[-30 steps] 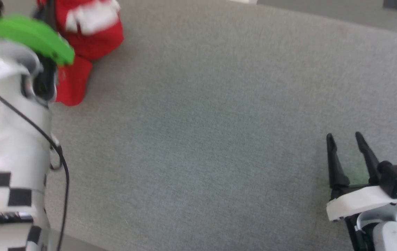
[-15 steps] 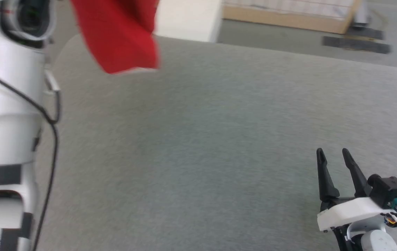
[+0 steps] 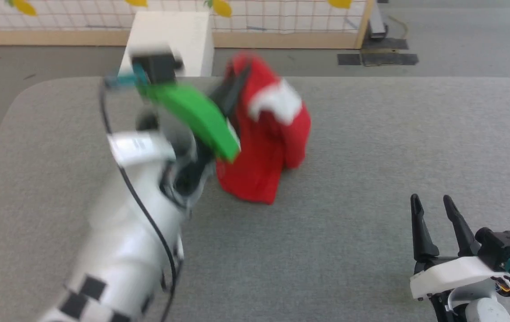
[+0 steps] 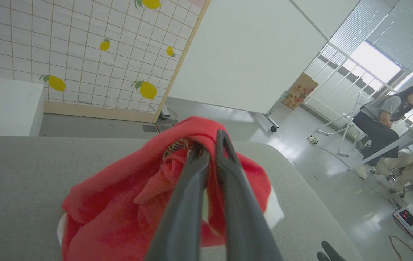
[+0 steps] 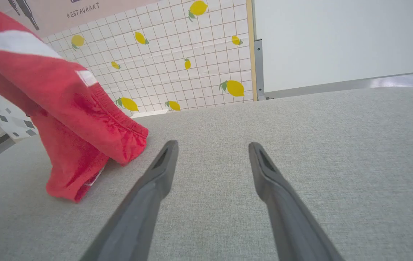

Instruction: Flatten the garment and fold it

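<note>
Now, starting from the left: the left arm reaches in from 7 o'clock of the head view. The left end effector [image 4: 209, 143] is pressed almost shut on a fold of the garment [image 3: 264, 152]; which part it pinches, I cannot tell. The garment hangs from this pinch as a crumpled red bunch, a little toward 12 o'clock from the middle of the counter [image 3: 371, 147], with its lower end touching the grey surface. At 4 o'clock the right end effector [image 3: 431, 199] stands wide apart and holds nothing. To flatten well, I think the right one should take the gathered elastic edge that hangs low on its side. Then both can stretch the cloth wide before laying it down.
</note>
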`<state>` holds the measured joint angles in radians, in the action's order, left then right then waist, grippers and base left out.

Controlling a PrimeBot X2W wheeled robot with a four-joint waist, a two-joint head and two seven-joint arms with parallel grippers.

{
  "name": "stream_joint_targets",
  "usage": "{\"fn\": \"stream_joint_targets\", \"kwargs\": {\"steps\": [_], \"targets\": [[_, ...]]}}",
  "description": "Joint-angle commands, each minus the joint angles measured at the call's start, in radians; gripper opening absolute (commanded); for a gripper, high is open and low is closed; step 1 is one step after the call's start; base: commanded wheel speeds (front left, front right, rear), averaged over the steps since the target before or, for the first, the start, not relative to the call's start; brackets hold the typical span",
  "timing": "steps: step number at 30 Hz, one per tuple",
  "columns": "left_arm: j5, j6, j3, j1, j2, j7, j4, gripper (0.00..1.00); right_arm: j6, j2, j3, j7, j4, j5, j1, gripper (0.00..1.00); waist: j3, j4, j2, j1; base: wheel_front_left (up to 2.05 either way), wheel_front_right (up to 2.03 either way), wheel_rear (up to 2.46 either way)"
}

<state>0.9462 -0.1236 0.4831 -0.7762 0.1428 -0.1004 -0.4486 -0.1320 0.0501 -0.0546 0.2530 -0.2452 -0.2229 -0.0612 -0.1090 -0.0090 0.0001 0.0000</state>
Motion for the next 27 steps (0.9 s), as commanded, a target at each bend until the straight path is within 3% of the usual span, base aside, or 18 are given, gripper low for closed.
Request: {"fn": "stream_joint_targets", "kwargs": {"steps": [1, 4, 11, 12, 13, 14, 20, 23, 27], "targets": [[0.016, -0.007, 0.020, 0.051, -0.009, -0.010, -0.020, 0.00, 0.001, 0.000, 0.002, 0.007, -0.003, -0.009, 0.002, 1.00, 0.014, -0.024, -0.0001, 0.0000, 0.00, 0.00, 0.00], [0.046, -0.007, 0.084, 0.147, -0.030, -0.064, -0.060, 0.00, 0.001, 0.000, 0.002, 0.008, -0.004, -0.009, 0.007, 1.00, 0.020, -0.029, -0.0001, 0.0000, 0.00, 0.00, 0.00], [0.078, -0.005, 0.259, 0.298, -0.033, -0.305, -0.154, 0.00, 0.001, 0.000, 0.000, 0.008, -0.005, -0.009, 0.015, 1.00, 0.040, -0.011, -0.0001, 0.0000, 0.00, 0.00, 0.00], [0.086, 0.000, 0.264, 0.306, -0.033, -0.327, -0.162, 0.18, 0.001, 0.000, -0.001, 0.008, -0.005, -0.009, 0.016, 1.00, 0.044, -0.007, -0.0001, 0.0000, 0.00, 0.00, 0.00], [0.097, 0.006, 0.265, 0.315, -0.034, -0.346, -0.165, 0.69, 0.001, 0.000, -0.002, 0.009, -0.004, -0.010, 0.019, 1.00, 0.048, -0.001, -0.0001, 0.0000, 0.00, 0.00, 0.00], [0.106, 0.011, 0.261, 0.319, -0.034, -0.355, -0.163, 1.00, 0.001, 0.000, -0.003, 0.009, -0.004, -0.011, 0.021, 1.00, 0.052, 0.004, -0.0001, 0.0000, 0.00, 0.00, 0.00], [0.189, 0.018, 0.146, 0.318, -0.033, -0.272, -0.080, 1.00, 0.001, 0.000, 0.001, 0.009, -0.009, -0.018, 0.041, 1.00, 0.084, 0.037, -0.0001, 0.0000, 0.00, 0.00, 0.00], [0.195, 0.015, 0.063, 0.312, -0.008, -0.150, -0.017, 1.00, 0.001, 0.000, 0.002, 0.009, -0.011, -0.021, 0.050, 1.00, 0.098, 0.051, -0.0001, 0.0000, 0.00, 0.00, 0.00], [0.104, 0.031, -0.021, 0.330, 0.057, 0.086, 0.040, 1.00, 0.001, 0.000, 0.004, 0.009, -0.019, -0.023, 0.056, 1.00, 0.111, 0.062, -0.0001, 0.0000, 0.00, 0.00, 0.00]]}}
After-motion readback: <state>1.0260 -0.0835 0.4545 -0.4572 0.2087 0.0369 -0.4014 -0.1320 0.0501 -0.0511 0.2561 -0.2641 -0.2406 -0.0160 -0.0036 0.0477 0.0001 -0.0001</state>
